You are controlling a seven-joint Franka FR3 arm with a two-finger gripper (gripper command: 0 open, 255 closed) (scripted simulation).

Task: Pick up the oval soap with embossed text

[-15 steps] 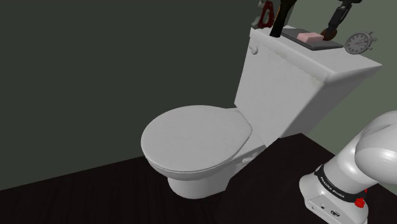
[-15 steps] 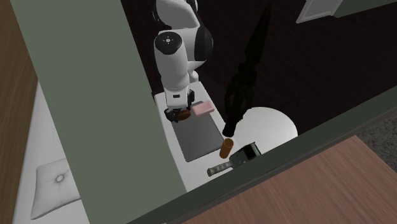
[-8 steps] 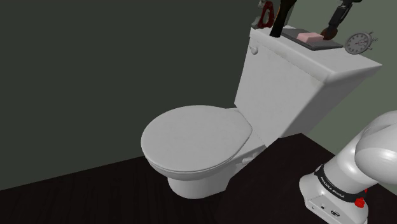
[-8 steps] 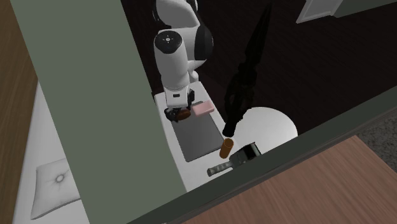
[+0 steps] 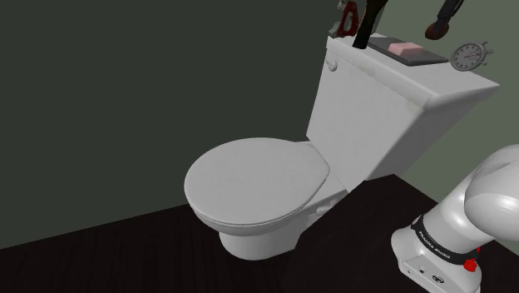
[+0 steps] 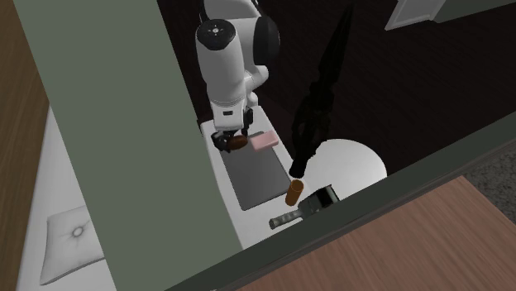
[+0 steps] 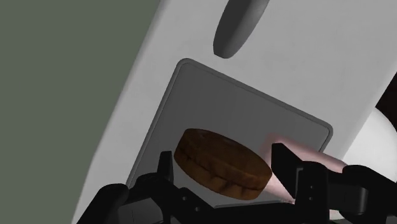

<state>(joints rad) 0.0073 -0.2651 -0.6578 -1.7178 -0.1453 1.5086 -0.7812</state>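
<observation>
Tool point(image 7: 226, 167): pinching the brown oval soap point(image 7: 219, 159) between both fingers.
Soap: held in the air over the grey tray point(image 7: 210, 95) on the toilet tank point(image 5: 374, 108).
Pink bar point(image 5: 406, 49): lying on the tray, near the soap.

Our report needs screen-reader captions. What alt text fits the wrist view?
The black gripper clasps a brown oval soap above a grey tray on a white tank lid. A pink bar lies near the tray's edge.

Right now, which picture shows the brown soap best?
The wrist view: the brown soap looks big and close, clasped between the black fingers, over the tray. The shoulder view shows it as a small brown spot, far off. The second exterior view shows it small, under the arm.
</observation>
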